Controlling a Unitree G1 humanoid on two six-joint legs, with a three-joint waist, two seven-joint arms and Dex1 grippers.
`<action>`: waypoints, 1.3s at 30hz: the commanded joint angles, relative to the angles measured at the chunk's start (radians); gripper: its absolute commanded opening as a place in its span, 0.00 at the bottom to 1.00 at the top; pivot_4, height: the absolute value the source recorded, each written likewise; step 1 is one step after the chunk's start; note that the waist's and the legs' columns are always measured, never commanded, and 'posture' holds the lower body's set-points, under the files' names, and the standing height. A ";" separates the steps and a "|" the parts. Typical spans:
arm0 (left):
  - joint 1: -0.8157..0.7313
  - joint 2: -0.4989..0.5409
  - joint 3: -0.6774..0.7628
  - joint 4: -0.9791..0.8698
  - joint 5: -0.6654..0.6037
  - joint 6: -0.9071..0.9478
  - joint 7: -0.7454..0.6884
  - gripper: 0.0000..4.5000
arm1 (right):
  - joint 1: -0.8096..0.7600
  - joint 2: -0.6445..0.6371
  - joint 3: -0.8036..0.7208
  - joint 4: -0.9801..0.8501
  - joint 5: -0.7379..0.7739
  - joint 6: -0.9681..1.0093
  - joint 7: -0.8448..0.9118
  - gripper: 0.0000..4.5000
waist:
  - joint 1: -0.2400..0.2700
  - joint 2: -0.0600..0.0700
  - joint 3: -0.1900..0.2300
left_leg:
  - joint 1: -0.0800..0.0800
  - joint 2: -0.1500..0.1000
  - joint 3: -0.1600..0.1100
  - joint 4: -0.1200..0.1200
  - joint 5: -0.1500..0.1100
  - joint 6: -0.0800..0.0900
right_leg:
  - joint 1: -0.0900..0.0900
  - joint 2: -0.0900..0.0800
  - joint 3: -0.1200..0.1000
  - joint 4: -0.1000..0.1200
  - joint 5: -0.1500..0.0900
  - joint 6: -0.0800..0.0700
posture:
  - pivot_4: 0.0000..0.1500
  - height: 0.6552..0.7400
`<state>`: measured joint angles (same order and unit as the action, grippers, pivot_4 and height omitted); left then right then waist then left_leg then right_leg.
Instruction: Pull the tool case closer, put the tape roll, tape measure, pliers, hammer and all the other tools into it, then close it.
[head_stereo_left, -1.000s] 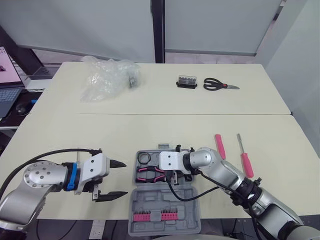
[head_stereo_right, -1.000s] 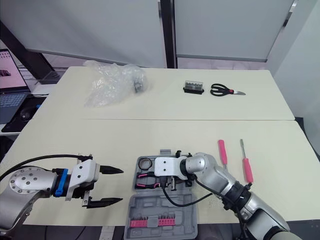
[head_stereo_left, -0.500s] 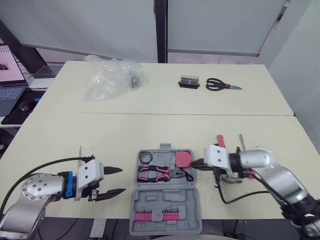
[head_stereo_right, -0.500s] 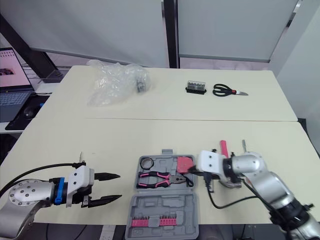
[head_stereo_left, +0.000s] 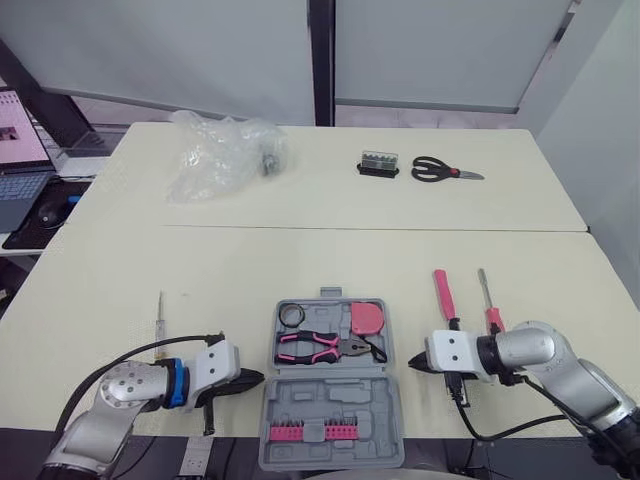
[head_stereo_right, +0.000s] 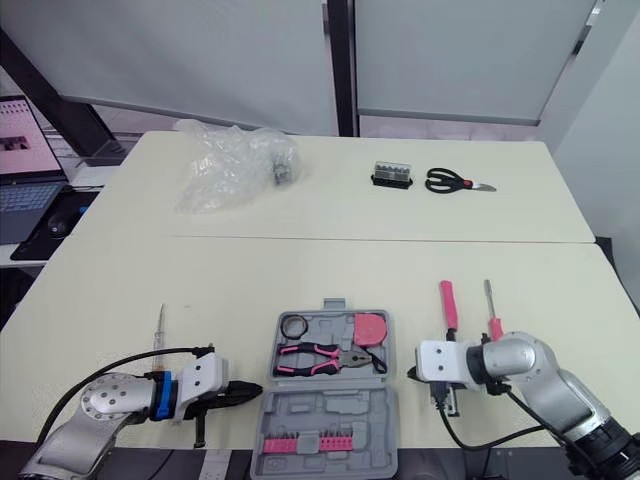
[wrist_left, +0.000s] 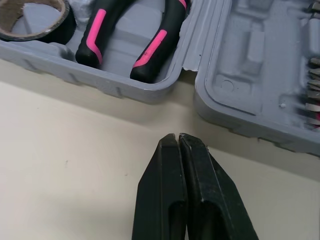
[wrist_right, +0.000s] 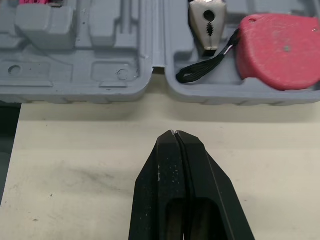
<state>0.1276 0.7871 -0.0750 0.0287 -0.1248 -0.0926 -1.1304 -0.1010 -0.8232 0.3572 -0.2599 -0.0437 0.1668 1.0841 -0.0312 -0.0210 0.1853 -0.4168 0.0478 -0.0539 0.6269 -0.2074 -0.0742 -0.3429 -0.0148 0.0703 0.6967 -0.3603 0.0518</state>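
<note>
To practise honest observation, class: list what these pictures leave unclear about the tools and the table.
Plastic bag, eye views: crumpled film hides its contents.
Black box beside the scissors, eye views: too small to identify.
Tape roll, left wrist view: cut off by the picture's edge.
Laptop, eye views: cut off by the edge.

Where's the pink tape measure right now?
In the head view, the tape measure lies inside the open case, in its far right corner, just beyond the pliers. The tape roll is in the far left corner.
</note>
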 joint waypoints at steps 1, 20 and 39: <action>-0.014 -0.016 -0.028 0.014 0.027 -0.007 0.018 0.01 | -0.011 0.026 0.029 0.017 -0.028 -0.033 -0.008 0.00 | 0.000 0.000 0.000 | 0.000 0.000 0.000 0.000 0.000 0.000 | 0.000 0.000 0.000 0.000 0.000 0.000 | 1.00 1.00; -0.119 -0.080 -0.132 0.017 0.065 0.065 0.029 0.01 | -0.061 0.167 0.099 0.092 -0.081 -0.052 -0.039 0.00 | 0.004 0.005 -0.003 | 0.005 -0.002 -0.001 0.000 0.000 0.000 | 0.007 -0.002 -0.001 0.000 0.000 0.001 | 1.00 1.00; -0.348 -0.166 -0.142 0.270 0.160 -0.007 0.063 0.01 | -0.222 0.267 0.096 0.277 -0.138 -0.068 -0.064 0.00 | 0.002 0.006 -0.004 | 0.012 -0.002 -0.001 0.000 0.000 0.000 | 0.011 -0.001 -0.001 0.001 0.000 0.001 | 1.00 1.00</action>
<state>-0.2067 0.6530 -0.1708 0.2724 0.0055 -0.0865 -1.0958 -0.3032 -0.5889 0.4332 0.0172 -0.1799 0.1190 1.0410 -0.0288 -0.0147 0.1812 -0.4050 0.0461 -0.0549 0.6270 -0.2073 -0.0743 -0.3314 -0.0161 0.0696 0.6975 -0.3603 0.0526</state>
